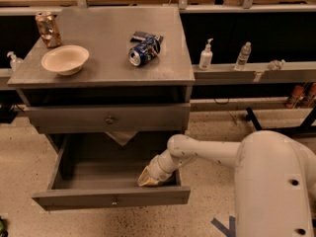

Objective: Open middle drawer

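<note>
Tool point(148, 177) sits inside pulled-out grey middle drawer point(74, 199) w/ round knob, grip can't tell.

Matt grey metal: middle drawer point(113, 197), cabinet top point(108, 58). gripper point(147, 177), inside that drawer at its right front, matt tan, on smooth white plastic arm point(207, 152). blue can point(143, 51) glossy; bowl point(64, 59) smooth.

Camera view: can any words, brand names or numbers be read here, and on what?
No text can be read.
Blue can on the cabinet top: print too blurred.
Crumpled can at the back left: label too blurred.
Pump bottle and clear bottle on the shelf: labels too small.
Gripper, inside the open drawer at its front right: no marking visible.
</note>
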`<action>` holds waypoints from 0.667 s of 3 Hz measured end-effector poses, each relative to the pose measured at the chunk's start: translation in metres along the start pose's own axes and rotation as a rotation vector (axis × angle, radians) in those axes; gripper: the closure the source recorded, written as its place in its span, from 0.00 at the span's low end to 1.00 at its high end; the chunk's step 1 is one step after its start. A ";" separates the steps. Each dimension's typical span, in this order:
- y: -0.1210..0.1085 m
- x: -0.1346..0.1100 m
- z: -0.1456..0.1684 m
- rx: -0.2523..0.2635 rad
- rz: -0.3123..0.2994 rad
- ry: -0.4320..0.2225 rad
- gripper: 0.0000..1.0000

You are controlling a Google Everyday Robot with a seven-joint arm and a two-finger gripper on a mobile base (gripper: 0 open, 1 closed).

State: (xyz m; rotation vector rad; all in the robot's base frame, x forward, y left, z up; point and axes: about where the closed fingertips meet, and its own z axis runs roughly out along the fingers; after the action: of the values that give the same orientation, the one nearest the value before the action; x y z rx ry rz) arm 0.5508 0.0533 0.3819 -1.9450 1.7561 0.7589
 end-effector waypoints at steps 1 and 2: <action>0.021 0.000 -0.019 0.005 -0.015 -0.099 1.00; 0.021 0.000 -0.019 0.005 -0.015 -0.100 1.00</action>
State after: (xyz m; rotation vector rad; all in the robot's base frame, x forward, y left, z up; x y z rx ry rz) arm 0.5323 0.0387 0.3975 -1.8817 1.6812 0.8302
